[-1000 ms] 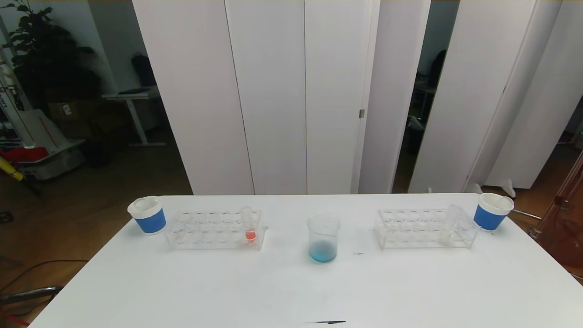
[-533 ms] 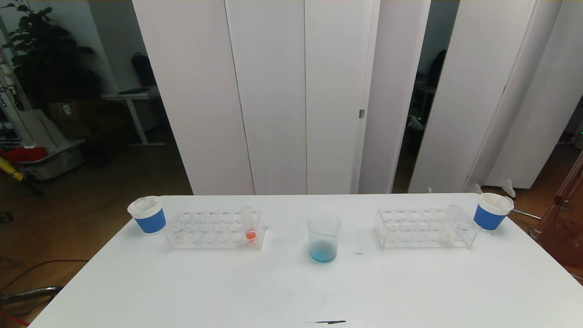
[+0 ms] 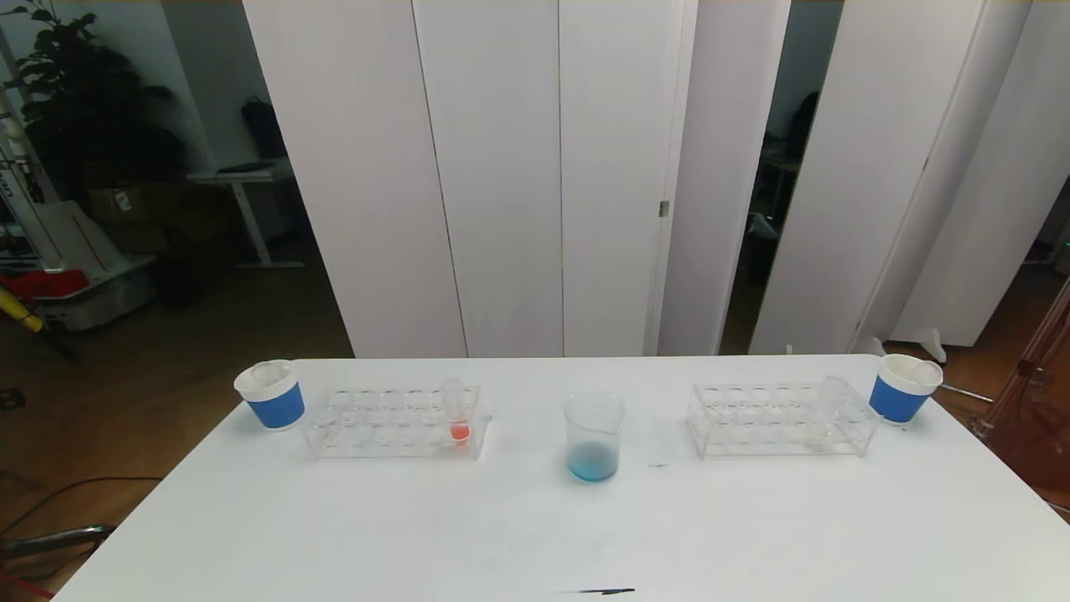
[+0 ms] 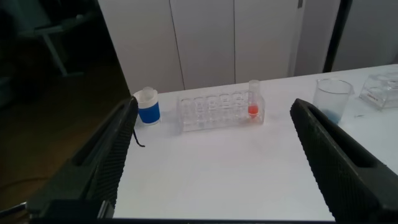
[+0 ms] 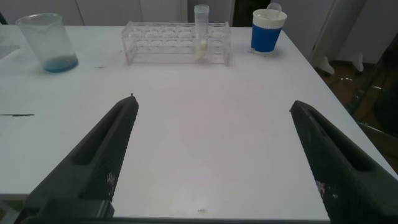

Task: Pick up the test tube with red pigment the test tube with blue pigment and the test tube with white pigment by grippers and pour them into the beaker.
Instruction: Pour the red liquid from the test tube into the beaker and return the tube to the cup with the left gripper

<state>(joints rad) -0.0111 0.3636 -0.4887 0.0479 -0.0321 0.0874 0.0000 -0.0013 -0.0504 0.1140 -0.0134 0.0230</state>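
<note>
The beaker [image 3: 593,436] stands at the table's middle with blue liquid at its bottom; it also shows in the left wrist view [image 4: 333,99] and the right wrist view [image 5: 46,42]. The test tube with red pigment [image 3: 457,414] stands upright in the left rack [image 3: 368,425], seen too in the left wrist view [image 4: 253,106]. The test tube with white pigment [image 3: 827,408] stands in the right rack [image 3: 752,422], seen too in the right wrist view [image 5: 201,30]. No tube holding blue liquid is in view. My left gripper [image 4: 214,104] and right gripper [image 5: 214,103] are open and empty, back near the table's front edge, outside the head view.
A blue paper cup [image 3: 272,395] stands left of the left rack and another [image 3: 903,389] right of the right rack. A small dark mark [image 3: 606,591] lies near the table's front edge. White panels stand behind the table.
</note>
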